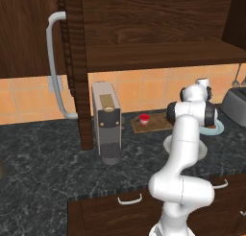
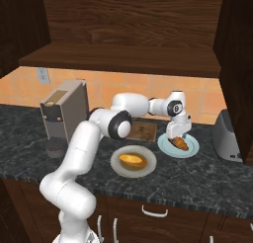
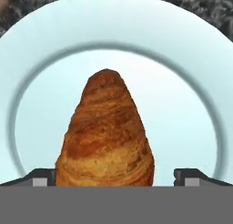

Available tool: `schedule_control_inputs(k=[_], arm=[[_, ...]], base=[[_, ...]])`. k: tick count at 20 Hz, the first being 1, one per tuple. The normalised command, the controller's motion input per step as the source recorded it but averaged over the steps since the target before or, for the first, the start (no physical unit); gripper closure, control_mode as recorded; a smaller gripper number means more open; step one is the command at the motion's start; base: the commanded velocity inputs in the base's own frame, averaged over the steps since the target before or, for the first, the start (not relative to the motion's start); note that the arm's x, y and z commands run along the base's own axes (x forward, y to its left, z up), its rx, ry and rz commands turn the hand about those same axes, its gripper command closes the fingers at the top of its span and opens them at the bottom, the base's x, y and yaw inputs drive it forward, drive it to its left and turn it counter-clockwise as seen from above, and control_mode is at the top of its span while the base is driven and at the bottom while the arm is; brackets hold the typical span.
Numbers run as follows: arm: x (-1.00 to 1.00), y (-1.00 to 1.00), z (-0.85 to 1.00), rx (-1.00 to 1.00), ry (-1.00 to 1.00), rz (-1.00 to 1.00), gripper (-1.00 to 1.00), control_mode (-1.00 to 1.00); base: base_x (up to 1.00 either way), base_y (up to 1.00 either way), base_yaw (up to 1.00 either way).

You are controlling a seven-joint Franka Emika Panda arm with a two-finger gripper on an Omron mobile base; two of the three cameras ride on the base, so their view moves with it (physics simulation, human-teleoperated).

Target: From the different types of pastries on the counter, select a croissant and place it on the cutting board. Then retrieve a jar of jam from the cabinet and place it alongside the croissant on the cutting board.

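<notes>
**Croissant not yet moved**

At right of centre in the right base view, the gripper (image 2: 178, 137) straddles the croissant (image 2: 179, 144) on its pale blue plate (image 2: 191, 149), fingers apparently spread, not clenched. A red-lidded jar (image 1: 144, 118) sits on the cutting board (image 1: 158, 126).
</notes>
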Motion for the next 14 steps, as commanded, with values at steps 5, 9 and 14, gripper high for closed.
schedule_control_inputs(k=[5,9,14], arm=[[-0.16,-0.17,-0.23,0.03,0.13,0.00,-1.00,-1.00],[-0.41,-0.19,-0.24,0.05,0.07,0.00,1.00,-1.00],[-0.20,-0.10,-0.12,0.02,0.02,0.00,1.00,-1.00]], base=[[0.00,0.00,0.00],[0.00,0.00,0.00],[0.00,0.00,0.00]])
